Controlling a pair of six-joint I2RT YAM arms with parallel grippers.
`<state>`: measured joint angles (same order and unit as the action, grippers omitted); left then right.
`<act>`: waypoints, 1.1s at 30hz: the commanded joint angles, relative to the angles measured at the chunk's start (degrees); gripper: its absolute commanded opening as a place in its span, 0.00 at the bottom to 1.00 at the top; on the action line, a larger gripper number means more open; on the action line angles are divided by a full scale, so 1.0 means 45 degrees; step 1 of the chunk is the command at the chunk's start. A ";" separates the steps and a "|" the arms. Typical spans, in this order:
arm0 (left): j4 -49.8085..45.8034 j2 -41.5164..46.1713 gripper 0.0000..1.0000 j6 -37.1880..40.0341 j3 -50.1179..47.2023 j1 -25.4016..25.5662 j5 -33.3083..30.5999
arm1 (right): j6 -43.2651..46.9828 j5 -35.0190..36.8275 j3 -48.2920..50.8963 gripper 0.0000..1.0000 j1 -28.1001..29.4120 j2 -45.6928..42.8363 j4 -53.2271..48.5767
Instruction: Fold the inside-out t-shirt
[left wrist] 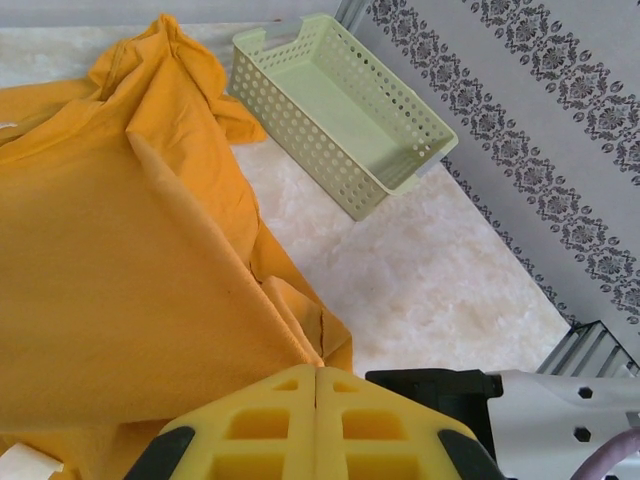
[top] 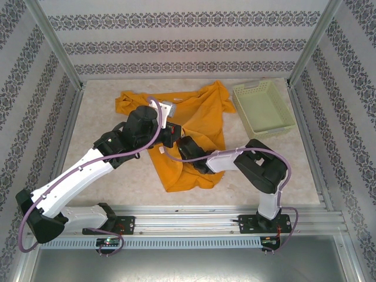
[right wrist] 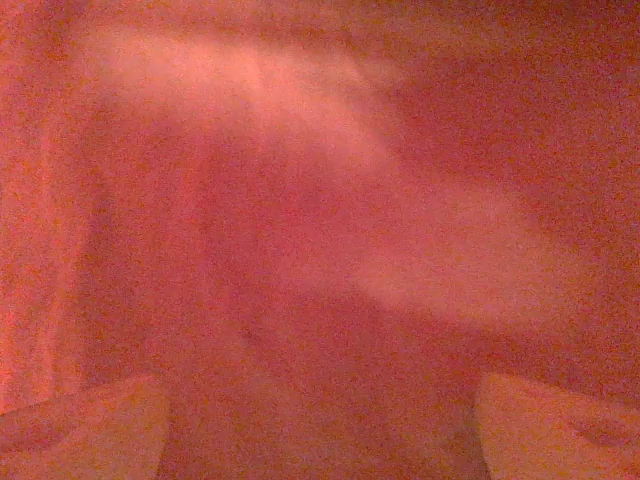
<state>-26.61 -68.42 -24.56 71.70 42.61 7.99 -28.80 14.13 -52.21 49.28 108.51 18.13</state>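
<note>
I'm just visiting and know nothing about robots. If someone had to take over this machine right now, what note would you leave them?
Left gripper: yellow pads shut, at the edge of the soft orange-yellow cloth t-shirt; I cannot tell whether cloth is pinched.
Right gripper: open, fingers wide apart, orange cloth close in front of it.
Shirt: bunched and creased mid-table, next to the pale green perforated plastic basket.
Done: no neat fold visible yet.
Left: probably spread it flat, then fold.
</note>
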 commanded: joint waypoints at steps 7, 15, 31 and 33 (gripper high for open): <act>0.0679 -0.0479 0.00 -0.0585 0.1570 -0.0172 0.0568 | -0.1097 0.1274 -0.2759 0.86 -0.0295 0.1571 -0.2207; 0.0944 -0.0768 0.00 -0.0655 0.2190 -0.0172 0.0491 | -0.2330 0.1439 -0.5819 0.94 -0.1003 0.3042 -0.5923; 0.0932 -0.1000 0.00 -0.0418 0.3010 -0.0228 -0.0581 | -0.3258 0.1162 -1.1444 0.87 -0.1925 0.5978 -1.1738; 0.0933 -0.1034 0.00 -0.0434 0.3050 -0.0284 -0.0762 | -0.3164 0.1099 -1.2102 0.81 -0.1959 0.6359 -1.2297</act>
<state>-24.93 -72.82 -26.63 83.20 42.06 5.76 -42.30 19.92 -103.61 40.95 134.06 -29.08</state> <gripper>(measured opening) 0.049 0.815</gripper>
